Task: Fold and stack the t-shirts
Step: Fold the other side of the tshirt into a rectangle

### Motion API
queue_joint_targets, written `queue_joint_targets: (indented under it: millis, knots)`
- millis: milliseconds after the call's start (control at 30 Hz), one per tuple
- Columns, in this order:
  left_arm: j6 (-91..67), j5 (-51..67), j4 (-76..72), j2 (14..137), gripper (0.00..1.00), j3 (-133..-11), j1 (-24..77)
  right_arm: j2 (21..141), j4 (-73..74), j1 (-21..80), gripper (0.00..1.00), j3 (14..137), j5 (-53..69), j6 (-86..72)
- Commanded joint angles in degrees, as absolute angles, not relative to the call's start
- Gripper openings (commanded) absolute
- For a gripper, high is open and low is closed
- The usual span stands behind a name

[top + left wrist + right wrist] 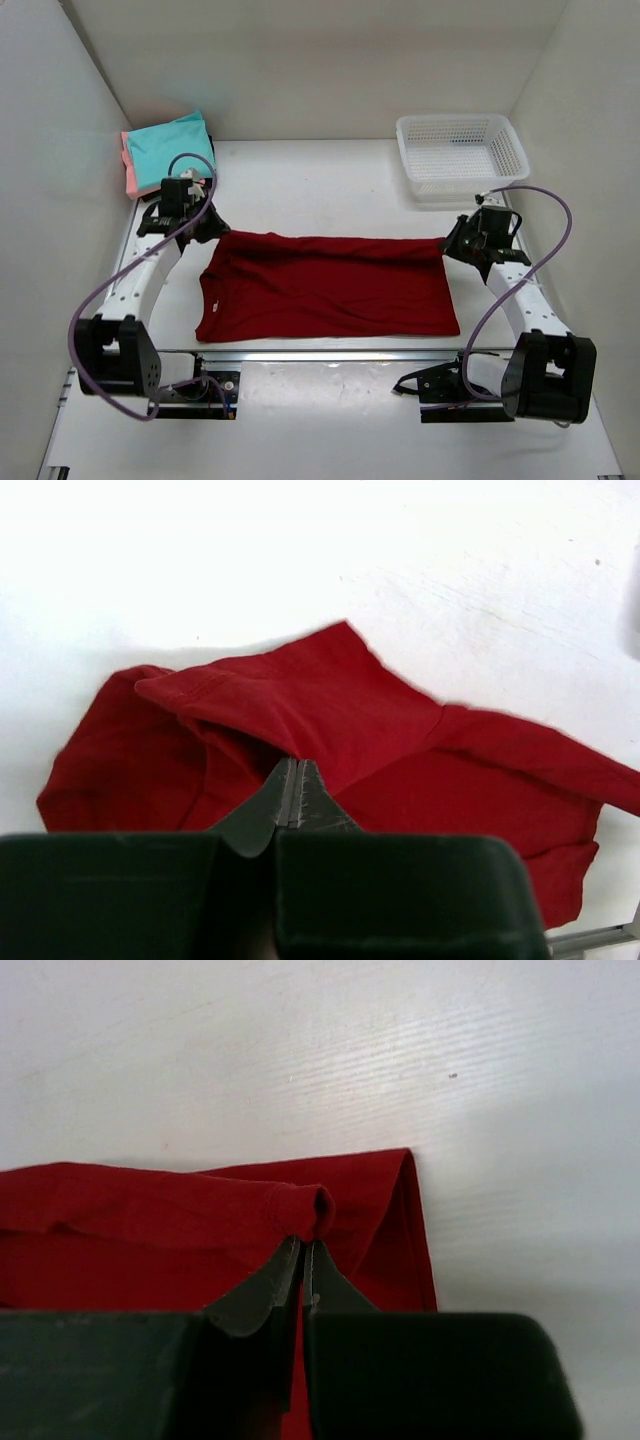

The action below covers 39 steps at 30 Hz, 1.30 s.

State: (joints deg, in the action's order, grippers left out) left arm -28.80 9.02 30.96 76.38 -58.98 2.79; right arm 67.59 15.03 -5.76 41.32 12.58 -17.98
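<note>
Matt cloth shirt (330,285) lies on smooth table (320,190).

White arms (148,280), black joints (545,375), purple cables (569,215), dark tapered claw fingers (275,800)

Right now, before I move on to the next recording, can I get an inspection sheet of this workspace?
Surface: white table, faint scuffs visible in the wrist views.
Job's things: dark red t-shirt spread between the arms, collar to the left; teal shirt folded on top of a salmon-pink shirt in the far left corner.
Clutter: white mesh basket far right, looks empty.
Grippers: left fingers shut on the dark red t-shirt's far left corner; right fingers shut on its far right corner.
Cables: left purple cable and right purple cable loop clear of the cloth.
Surroundings: white walls on three sides.
</note>
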Motion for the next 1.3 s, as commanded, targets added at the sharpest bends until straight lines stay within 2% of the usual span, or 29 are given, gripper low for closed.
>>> queue_joint_targets:
  millis: [0, 433, 800, 967, 1000, 1033, 1100, 1167, 1233, 1267]
  knots:
    - [-30.2, 8.0, 34.1, 69.9, 0.0, -55.5, 2.5, 63.9, 16.4, -6.4, 0.0, 38.6, 12.7, -17.7]
    - [-35.4, 6.4, 36.0, 53.6, 0.0, -38.7, 0.1, 59.9, 18.4, -5.4, 0.0, 31.0, 9.2, -17.7]
    - [-37.5, 3.3, 37.3, 43.2, 0.0, -33.8, -1.6, 62.0, 17.1, -5.7, 0.0, 30.1, 2.5, -16.8]
    - [-38.5, 3.0, 38.8, 40.7, 0.14, -31.6, -1.5, 62.5, 18.4, -6.2, 0.0, 31.5, 0.4, -17.0]
    - [-39.1, 3.2, 39.1, 40.6, 0.24, -31.8, -1.5, 62.8, 19.2, -6.5, 0.0, 31.8, 0.2, -17.4]
    - [-39.2, 3.9, 39.5, 39.8, 0.29, -31.4, -1.3, 62.8, 19.3, -6.8, 0.01, 32.0, 0.1, -17.4]
    - [-41.2, 3.1, 40.4, 38.9, 0.31, -30.9, -1.1, 62.3, 21.2, -7.3, 0.0, 32.3, -2.8, -18.5]
    - [-42.4, 3.0, 40.8, 37.4, 0.46, -30.6, -0.8, 62.0, 22.2, -7.4, 0.1, 32.3, -4.0, -18.4]
    - [-44.6, 3.2, 41.0, 35.6, 0.51, -29.7, -0.8, 62.0, 22.1, -7.0, 0.59, 33.0, -3.8, -18.5]
    - [-45.5, 4.0, 40.5, 34.5, 0.52, -29.6, -0.6, 62.3, 21.9, -6.9, 0.59, 33.6, -3.3, -18.2]
